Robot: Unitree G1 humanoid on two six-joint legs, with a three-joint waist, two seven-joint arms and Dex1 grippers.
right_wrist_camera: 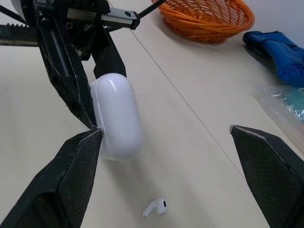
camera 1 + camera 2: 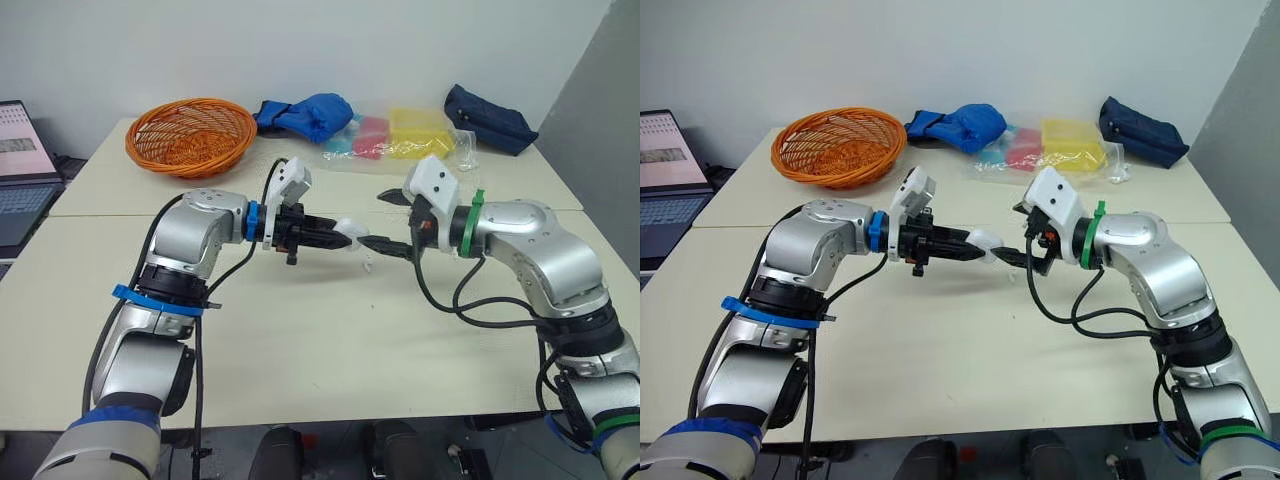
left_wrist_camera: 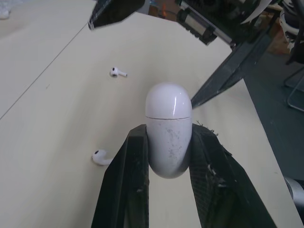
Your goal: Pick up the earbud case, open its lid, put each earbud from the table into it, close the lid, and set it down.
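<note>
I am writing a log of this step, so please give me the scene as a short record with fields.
case: white, held above the table
lid: shut
left hand: shut on the lower half of the case
right hand: open, at the lid end, one finger close beside the case
earbuds: two, loose on the table, apart from each other
task stage: case picked up, lid not yet opened

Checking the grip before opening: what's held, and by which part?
The left gripper holds the earbud case by its lower body; the right gripper is open, empty.
</note>
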